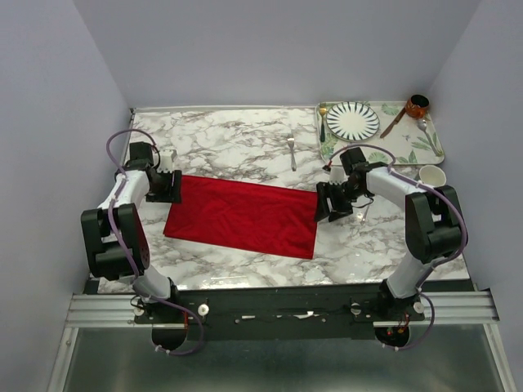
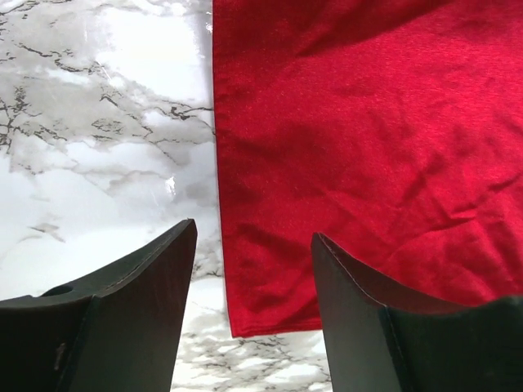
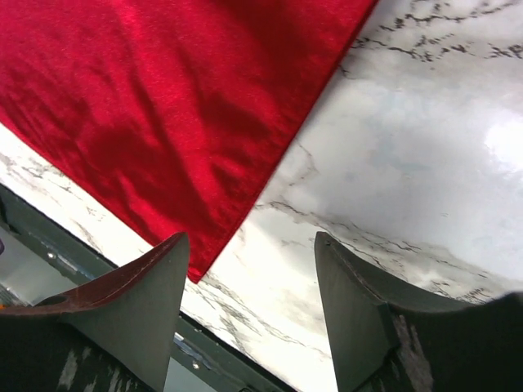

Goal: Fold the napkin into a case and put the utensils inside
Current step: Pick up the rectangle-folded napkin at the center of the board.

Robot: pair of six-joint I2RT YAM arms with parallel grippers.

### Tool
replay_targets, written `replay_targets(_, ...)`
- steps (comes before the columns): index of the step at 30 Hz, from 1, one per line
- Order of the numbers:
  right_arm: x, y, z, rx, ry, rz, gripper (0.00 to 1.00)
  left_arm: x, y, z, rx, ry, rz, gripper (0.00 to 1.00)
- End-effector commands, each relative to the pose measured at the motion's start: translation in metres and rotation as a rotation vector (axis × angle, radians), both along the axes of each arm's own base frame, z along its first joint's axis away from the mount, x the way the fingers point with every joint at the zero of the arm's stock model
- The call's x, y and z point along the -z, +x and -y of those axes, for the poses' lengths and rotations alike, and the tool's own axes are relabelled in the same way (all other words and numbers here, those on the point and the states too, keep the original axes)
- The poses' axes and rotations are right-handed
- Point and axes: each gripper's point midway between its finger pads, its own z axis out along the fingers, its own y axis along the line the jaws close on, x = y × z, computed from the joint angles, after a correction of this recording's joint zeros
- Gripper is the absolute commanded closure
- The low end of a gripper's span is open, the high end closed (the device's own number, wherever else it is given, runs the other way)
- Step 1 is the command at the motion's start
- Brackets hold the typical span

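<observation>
So the napkin [image 1: 243, 216] lies flat on the surface, long axis left-right. The left gripper [image 1: 172, 186] is at its left end and the right gripper [image 1: 325, 204] at its right end, both spread apart and empty.

The top camera looks down from behind, while both wrist cameras (very close) share its napkin [image 1: 241, 214].
</observation>
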Motion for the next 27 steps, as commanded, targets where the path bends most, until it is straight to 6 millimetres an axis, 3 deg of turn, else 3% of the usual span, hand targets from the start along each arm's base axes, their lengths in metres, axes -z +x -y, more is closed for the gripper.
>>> replay_targets(1, 0.014, 0.0, 0.008, 0.044, -0.064, -0.046, 0.3, 0.019, 0.005, -0.008, -0.037, 0.053, -0.014, 0.36)
replay_targets(11, 0.028, 0.005, 0.008, 0.059, -0.082, -0.078, 0.4, 0.047, 0.001, -0.005, 0.005, 0.099, -0.053, 0.38)
replay_targets(27, 0.046, -0.005, 0.001, 0.041, -0.07, -0.147, 0.5, 0.069, -0.007, 0.014, 0.074, 0.122, -0.11, 0.58)
